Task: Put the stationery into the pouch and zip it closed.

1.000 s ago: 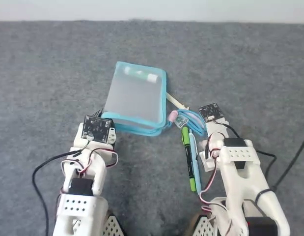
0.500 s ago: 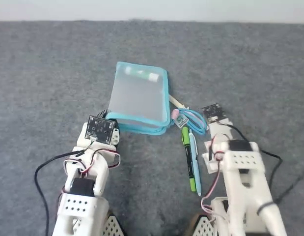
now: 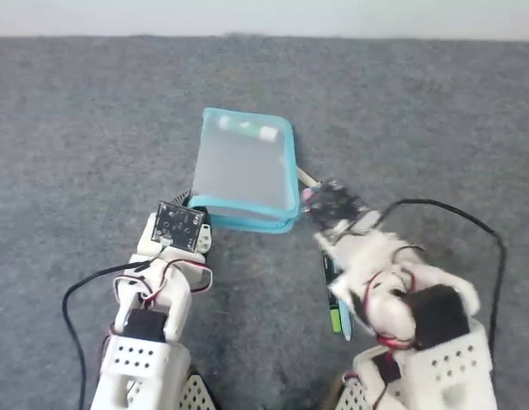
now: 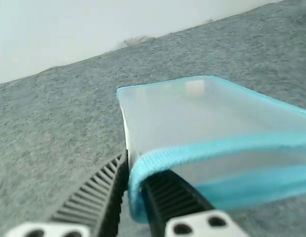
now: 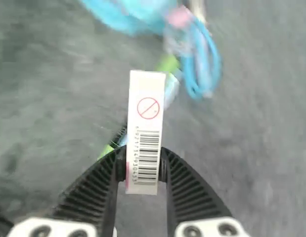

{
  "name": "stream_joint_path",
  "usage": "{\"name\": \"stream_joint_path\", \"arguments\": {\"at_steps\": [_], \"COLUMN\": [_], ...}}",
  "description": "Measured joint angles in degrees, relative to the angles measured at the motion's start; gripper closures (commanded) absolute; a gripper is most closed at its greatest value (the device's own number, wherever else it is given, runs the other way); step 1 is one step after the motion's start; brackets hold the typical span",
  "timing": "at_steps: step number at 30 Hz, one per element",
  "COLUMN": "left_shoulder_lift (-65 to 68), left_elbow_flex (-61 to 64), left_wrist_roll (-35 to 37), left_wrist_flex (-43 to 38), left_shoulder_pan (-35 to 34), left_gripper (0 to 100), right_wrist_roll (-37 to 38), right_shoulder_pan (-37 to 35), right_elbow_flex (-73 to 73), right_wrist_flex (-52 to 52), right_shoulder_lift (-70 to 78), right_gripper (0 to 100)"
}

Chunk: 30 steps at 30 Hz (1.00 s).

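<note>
The translucent pouch point(image 3: 244, 175) with a light blue zip border is mid-table with its near edge held up, a white and green item point(image 3: 245, 130) inside at its far end. My left gripper point(image 3: 189, 203) is shut on the pouch's near left corner; the left wrist view shows the blue edge point(image 4: 192, 153) pinched between the black jaws of that gripper point(image 4: 134, 170). My right gripper point(image 3: 331, 203) hangs by the pouch's near right corner, shut on a white barcoded eraser point(image 5: 143, 133). A green pen point(image 3: 334, 314) and a blue pen point(image 3: 343, 323) lie under the right arm.
A blue cord loop point(image 5: 202, 64) with a pink tag point(image 5: 180, 17) trails from the pouch's zip corner. A cream stick point(image 3: 307, 178) lies beside that corner. Grey carpet point(image 3: 435, 120) covers the table, with open room far and to both sides. A black cable point(image 3: 469, 224) arcs right.
My right arm has swung left and toward the pouch's near right corner, now covering the cord and pen tops. The left arm shifted slightly right, still holding the pouch corner.
</note>
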Motion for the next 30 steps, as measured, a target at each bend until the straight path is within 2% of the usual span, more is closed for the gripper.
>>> {"name": "stream_joint_path", "arguments": {"at_steps": [3, 6, 30], "left_shoulder_lift": [0.0, 0.0, 0.0], "left_elbow_flex": [0.0, 0.0, -0.6], "left_wrist_roll": [0.0, 0.0, 0.0], "left_wrist_flex": [0.0, 0.0, 0.0], "left_shoulder_pan": [1.7, 2.5, 5.5], "left_gripper": [99, 99, 99], "right_wrist_roll": [-1.9, -2.5, -7.2], "right_shoulder_pan": [-7.2, -9.5, -10.1], "right_elbow_flex": [-2.3, -3.9, -25.2], "right_wrist_flex": [-0.3, -2.5, -5.7], "right_shoulder_lift": [7.3, 14.0, 48.9], "right_gripper": [99.2, 99.2, 99.1]}}
